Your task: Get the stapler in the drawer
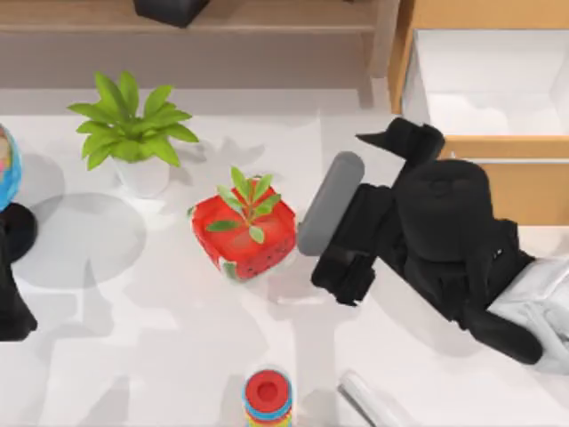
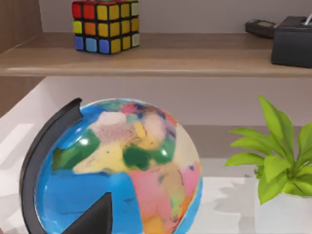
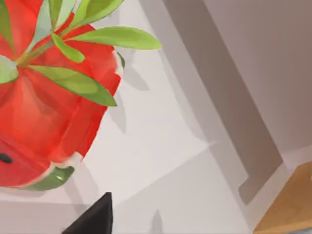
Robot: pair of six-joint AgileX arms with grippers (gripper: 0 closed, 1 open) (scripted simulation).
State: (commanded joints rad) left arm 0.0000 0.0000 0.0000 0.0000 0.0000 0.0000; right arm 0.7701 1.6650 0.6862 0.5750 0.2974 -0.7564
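Observation:
The stapler [image 1: 373,400], a slim light grey-white bar, lies on the table at the front edge, just right of the ring toy and partly cut off by the picture's edge. The drawer [image 1: 498,147] stands pulled open at the back right, its white inside [image 1: 489,89] bare. My right gripper [image 1: 345,271] hovers over the middle of the table, between the drawer and the watermelon pot, well behind the stapler. A grey rounded piece [image 1: 329,203] lies along its left side; I cannot tell what it is. My left arm [image 1: 13,302] is parked at the left edge.
A red watermelon-patterned pot [image 1: 244,233] [image 3: 44,112] with a small plant stands mid-table. A white-potted plant [image 1: 133,133] [image 2: 278,161] and a globe [image 1: 4,169] [image 2: 122,170] are at the left. The ring toy [image 1: 268,398] is at the front. A wooden shelf [image 2: 156,56] carries a colour cube [image 2: 105,24].

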